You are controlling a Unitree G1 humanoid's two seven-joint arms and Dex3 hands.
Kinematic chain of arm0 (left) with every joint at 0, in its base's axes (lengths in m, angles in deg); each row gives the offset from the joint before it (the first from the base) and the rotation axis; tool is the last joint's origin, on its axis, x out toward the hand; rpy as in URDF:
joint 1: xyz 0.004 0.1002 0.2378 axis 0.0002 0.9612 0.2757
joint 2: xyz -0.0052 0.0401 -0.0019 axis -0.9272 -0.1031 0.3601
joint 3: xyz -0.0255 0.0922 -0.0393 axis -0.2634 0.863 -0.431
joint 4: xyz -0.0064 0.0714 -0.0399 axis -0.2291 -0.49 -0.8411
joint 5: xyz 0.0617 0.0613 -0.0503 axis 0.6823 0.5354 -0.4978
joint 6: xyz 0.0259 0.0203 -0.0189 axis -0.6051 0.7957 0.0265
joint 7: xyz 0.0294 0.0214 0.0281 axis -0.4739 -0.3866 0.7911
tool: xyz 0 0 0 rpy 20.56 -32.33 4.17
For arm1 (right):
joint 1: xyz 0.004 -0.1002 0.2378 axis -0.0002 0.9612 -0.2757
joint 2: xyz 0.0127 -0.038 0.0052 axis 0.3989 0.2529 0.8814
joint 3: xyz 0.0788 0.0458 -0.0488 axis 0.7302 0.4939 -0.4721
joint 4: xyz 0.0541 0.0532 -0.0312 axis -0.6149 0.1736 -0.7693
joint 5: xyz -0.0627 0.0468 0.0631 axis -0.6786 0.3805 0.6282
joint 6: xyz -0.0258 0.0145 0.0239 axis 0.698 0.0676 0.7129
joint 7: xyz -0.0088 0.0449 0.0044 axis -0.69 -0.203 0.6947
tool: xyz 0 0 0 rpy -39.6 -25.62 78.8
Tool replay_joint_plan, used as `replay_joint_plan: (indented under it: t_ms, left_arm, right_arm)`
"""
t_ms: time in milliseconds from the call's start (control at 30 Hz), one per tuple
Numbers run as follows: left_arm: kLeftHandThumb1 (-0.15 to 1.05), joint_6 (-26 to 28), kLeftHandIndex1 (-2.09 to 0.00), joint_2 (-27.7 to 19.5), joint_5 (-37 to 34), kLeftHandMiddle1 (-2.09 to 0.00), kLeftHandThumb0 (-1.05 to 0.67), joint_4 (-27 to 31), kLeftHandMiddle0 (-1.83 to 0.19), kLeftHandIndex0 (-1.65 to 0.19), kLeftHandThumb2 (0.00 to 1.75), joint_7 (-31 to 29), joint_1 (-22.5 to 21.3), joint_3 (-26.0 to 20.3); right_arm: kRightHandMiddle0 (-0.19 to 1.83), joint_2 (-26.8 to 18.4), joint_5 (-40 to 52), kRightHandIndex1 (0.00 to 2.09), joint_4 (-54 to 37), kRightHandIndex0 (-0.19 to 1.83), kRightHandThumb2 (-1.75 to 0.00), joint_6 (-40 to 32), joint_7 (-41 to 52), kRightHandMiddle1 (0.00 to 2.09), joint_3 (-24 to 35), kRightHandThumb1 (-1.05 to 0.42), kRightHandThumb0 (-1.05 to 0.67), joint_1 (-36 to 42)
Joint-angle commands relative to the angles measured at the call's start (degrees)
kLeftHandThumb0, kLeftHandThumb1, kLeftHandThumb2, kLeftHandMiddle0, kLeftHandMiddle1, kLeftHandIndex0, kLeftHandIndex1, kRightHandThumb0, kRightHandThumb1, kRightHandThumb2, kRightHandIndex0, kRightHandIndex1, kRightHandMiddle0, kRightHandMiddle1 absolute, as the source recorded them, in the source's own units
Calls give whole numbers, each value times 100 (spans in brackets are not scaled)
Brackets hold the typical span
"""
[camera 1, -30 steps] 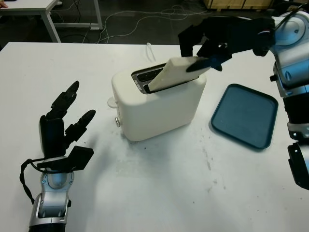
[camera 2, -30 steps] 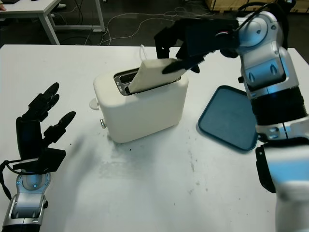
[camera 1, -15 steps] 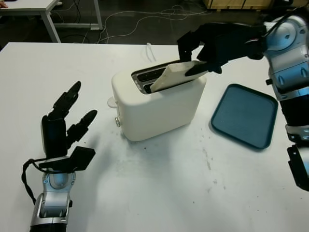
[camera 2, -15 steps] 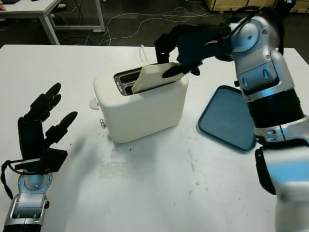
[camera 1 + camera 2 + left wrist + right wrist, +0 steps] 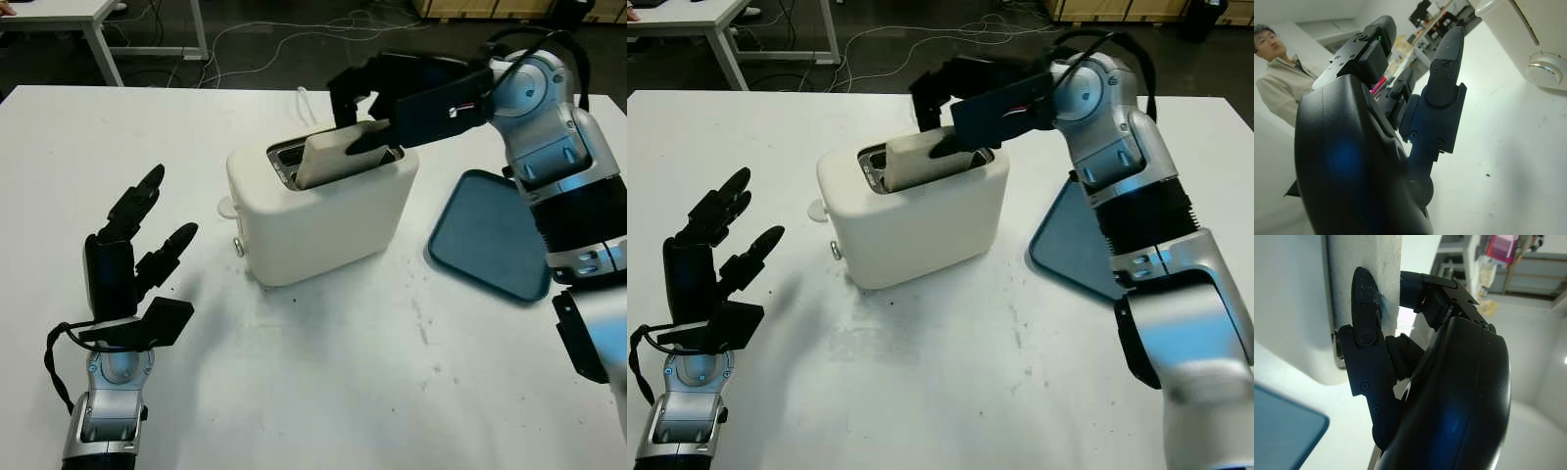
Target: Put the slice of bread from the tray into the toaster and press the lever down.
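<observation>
Now bread (image 5: 336,160) in right hand (image 5: 377,93).

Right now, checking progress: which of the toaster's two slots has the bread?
The slot nearer the robot: the bread held by the right hand leans into it; the far slot is empty.

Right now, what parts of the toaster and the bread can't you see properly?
- Bread slice: its lower part is hidden inside the toaster slot in both eye views; the right hand covers its far end.
- Toaster lever: not discernible in the eye views.
- Tray: the right arm crosses it in the right eye view.
- Left hand: open, above the table.
</observation>
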Motion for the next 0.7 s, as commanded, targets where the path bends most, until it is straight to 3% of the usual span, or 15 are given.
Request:
replay_joint_plan:
  t_ms: [0, 100, 200, 333, 467, 667]
  left_arm:
    - [92, -9, 0, 5, 70, 0, -43, 42, -70, -60, 3, 35, 56, 25]
    - [92, -32, 0, -11, 60, 0, -43, 26, -70, -60, 3, 31, 65, 13]
    - [92, -19, 0, -10, 25, 0, -44, 37, -70, -60, 3, 8, 75, 5]
    - [92, -44, 0, -23, 15, 0, -44, 35, -70, -60, 2, -2, 64, 5]
    - [92, -10, 0, -82, 129, 0, -43, 97, -70, -60, 3, 1, 66, 0]
    - [92, -157, 0, -347, 222, 0, -46, 254, -70, -59, 6, -116, 27, -25]
  right_arm:
    - [54, -60, -79, 154, -58, 57, -23, 392, -119, 140, -24, -92, -65, -103]
    - [58, -196, -288, 100, -29, 25, -12, 960, -250, 47, -78, -92, -73, -113]
    - [52, -291, -555, 90, 40, 7, -9, 1524, -632, 18, -79, -92, -71, -108]
    - [48, -439, -1256, 92, 219, 3, -11, 2455, -1782, 11, -113, -92, -71, -85]
    - [56, -712, -2697, 95, 616, 13, -7, 3520, -3911, 12, -380, -92, -69, -243]
    - [67, -975, -4190, 92, 1107, 31, -1, 3821, -6266, 13, -837, -91, -59, -491]
